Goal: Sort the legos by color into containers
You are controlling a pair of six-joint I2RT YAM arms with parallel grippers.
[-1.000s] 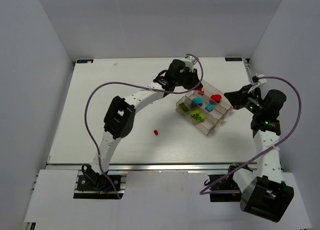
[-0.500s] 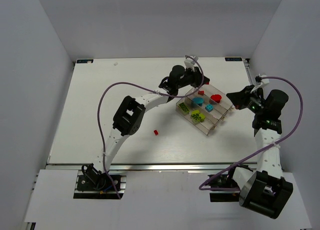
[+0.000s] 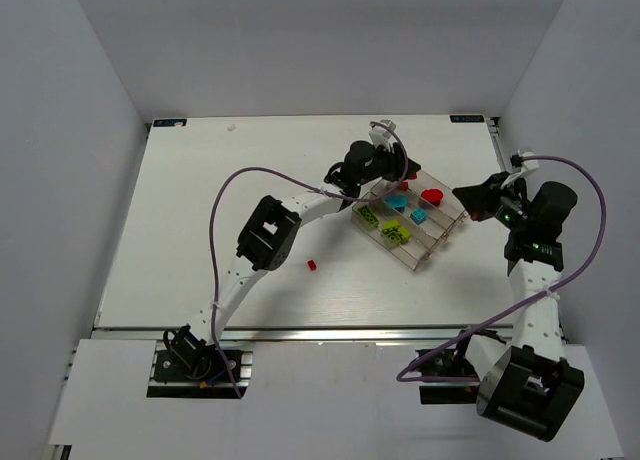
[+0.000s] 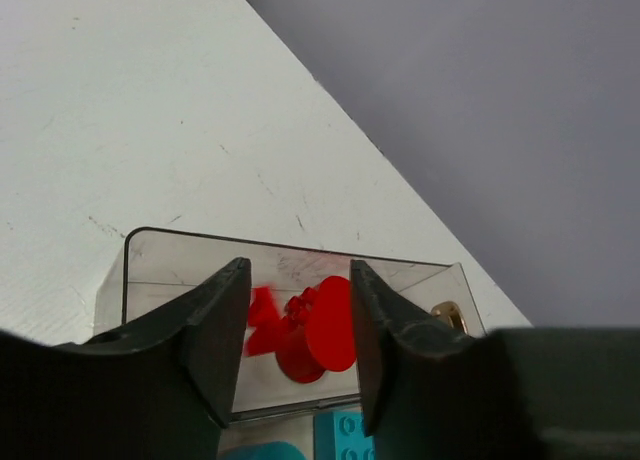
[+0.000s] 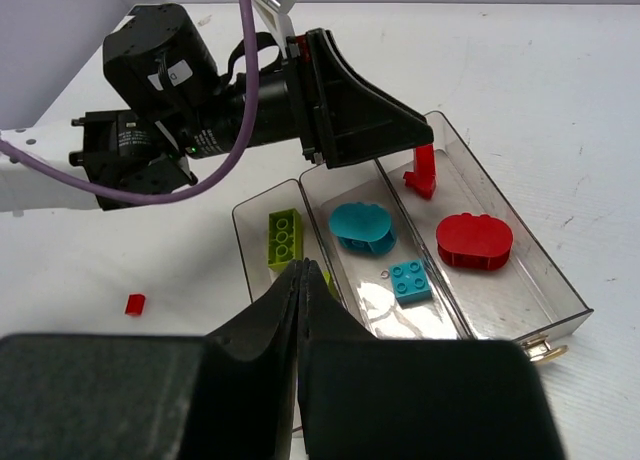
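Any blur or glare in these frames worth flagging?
Left wrist: the small red lego in the tray is smeared, probably motion; the big red lego is sharp. Right wrist: white glare on the tray floor beside the blue lego. Top external: even light, soft shadows.

On the white table (image 3: 220,210), the clear plastic divided tray (image 3: 437,242) sits right of centre in the overhead view. Inside it, yellow-green bricks (image 3: 370,214) occupy the lower-left compartment, cyan-blue pieces (image 3: 398,200) the middle one and red pieces (image 3: 432,195) the upper-right one. A small red brick (image 3: 311,265) lies apart, lower left of the tray.
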